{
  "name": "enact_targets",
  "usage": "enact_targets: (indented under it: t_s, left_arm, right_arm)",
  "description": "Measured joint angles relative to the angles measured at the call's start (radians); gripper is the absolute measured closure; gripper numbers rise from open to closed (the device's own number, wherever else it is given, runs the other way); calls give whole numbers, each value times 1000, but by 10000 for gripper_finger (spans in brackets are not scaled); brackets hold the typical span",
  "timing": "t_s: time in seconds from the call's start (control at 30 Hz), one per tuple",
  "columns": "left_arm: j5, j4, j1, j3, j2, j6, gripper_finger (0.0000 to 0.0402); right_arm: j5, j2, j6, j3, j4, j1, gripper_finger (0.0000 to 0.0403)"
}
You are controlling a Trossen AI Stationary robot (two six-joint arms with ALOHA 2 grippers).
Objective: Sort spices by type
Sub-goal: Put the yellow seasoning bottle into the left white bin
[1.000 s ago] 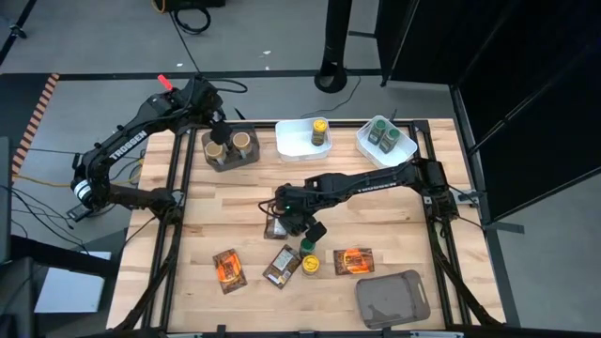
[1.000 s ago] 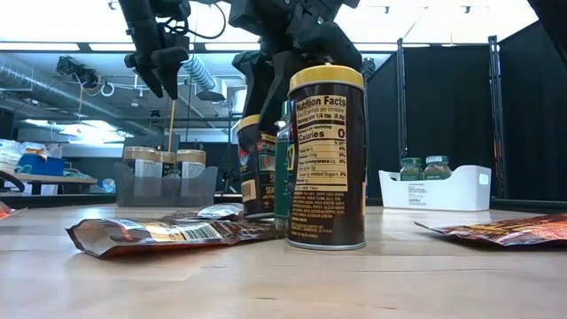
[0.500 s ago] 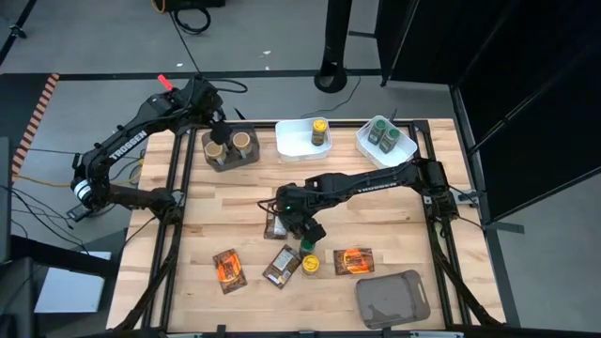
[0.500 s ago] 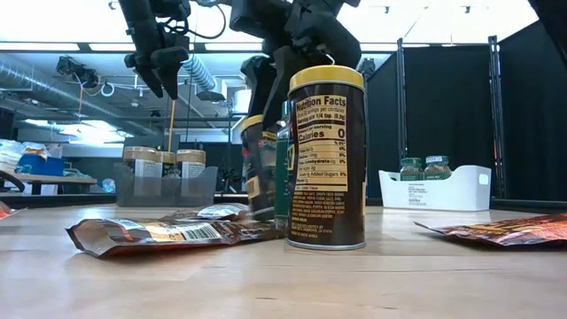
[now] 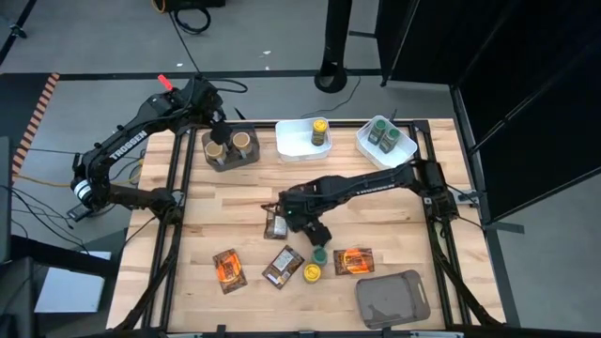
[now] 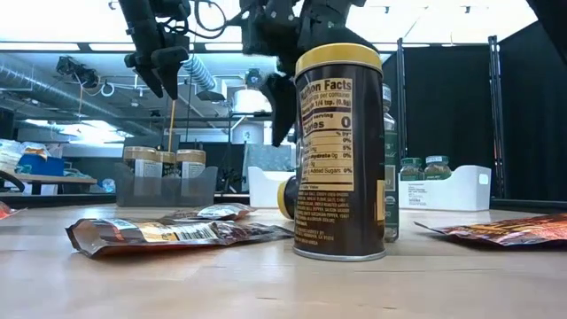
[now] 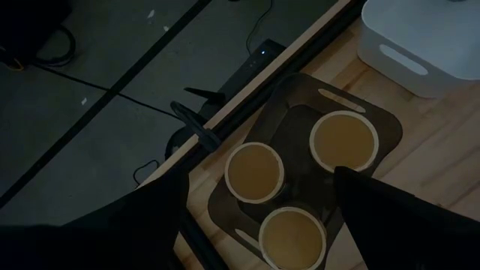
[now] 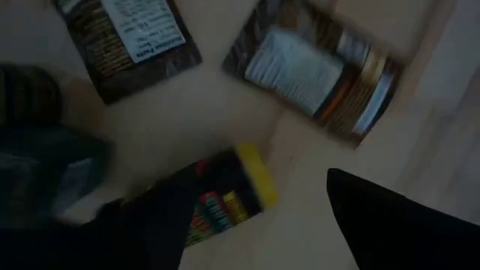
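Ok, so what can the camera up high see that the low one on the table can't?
Only the high view shows the grey bin at one corner of the table, and the black cables on the floor beyond it. Only the low view shows the nutrition label on the standing yellow-lidded jar, and the ceiling pipes of the room behind. Both show the tan-lidded jars in their dark bin, and the green-lidded jars in a white tray.

table [image 5: 225, 202]: light wood | on it: packets [image 5: 226, 267], jars [image 5: 311, 271], white trays [image 5: 299, 141], grey bins [image 5: 392, 298]
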Motion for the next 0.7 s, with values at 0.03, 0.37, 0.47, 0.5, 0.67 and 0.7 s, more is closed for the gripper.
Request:
enact_targets:
  t_s: [0.03,0.37,0.47,0.5,0.67,0.7]
  left_arm:
    - [0,0,0,0,0,0,65]
    - [0,8,0,0,0,0,65]
    - [0,8,0,0,0,8,65]
    - [0,8,0,0,0,17,65]
    - [0,8,0,0,0,23,65]
    - [0,8,0,0,0,23,65]
  right_arm:
    - [-20,0,75,0,-25,-11,101]
    - [-132,0,518,-5,-62,-32,95]
    - [-57,-2,578,-22,-1,-18,93]
    - [-42,-2,597,-24,2,-17,92]
    - [-30,-4,675,-45,46,-19,92]
    - [-28,-3,690,-52,53,-19,92]
